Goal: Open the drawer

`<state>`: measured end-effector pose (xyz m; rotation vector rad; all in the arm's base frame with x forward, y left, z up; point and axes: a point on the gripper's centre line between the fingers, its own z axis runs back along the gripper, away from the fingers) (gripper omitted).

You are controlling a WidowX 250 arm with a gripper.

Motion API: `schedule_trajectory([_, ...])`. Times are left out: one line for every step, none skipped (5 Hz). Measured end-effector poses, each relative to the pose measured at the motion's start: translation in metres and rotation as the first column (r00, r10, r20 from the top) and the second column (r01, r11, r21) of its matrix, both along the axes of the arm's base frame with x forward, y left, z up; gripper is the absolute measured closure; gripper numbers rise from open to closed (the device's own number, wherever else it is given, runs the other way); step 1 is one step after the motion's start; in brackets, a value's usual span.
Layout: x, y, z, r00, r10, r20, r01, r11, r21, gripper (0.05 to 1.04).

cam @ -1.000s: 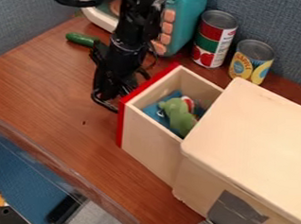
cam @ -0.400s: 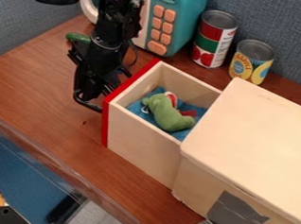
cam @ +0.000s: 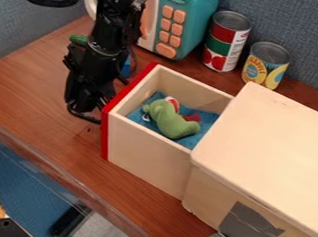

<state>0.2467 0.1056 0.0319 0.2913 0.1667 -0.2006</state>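
**Pulling clear: the drawer (cam: 146,152) is sliding farther out of its wooden box (cam: 271,141)**

Compared with the earlier frames, the red front (cam: 105,137) is sitting farther from the box, and the gripper (cam: 87,110) is shifting outward with it. More of the blue cloth (cam: 136,114) and the green plush toy (cam: 172,122) is showing, so the opening is probably nearing completion. The gripper is resting close against the red front; how wide it is opening, or whether it is gripping a handle, I cannot tell.
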Motion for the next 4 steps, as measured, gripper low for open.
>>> schedule_trajectory([-0.003,0.004,0.032,0.999,-0.035,0.02,0.036,0.999,-0.036,0.321])
schedule_trajectory([-0.005,-0.001,0.076,0.993,-0.056,0.101,0.065,0.994,-0.085,0.092])
schedule_trajectory([-0.01,-0.02,0.104,0.982,-0.076,0.173,0.102,0.984,-0.148,0.081])
schedule_trajectory([-0.014,-0.057,0.127,0.969,-0.127,0.213,0.175,0.96,-0.22,0.083])
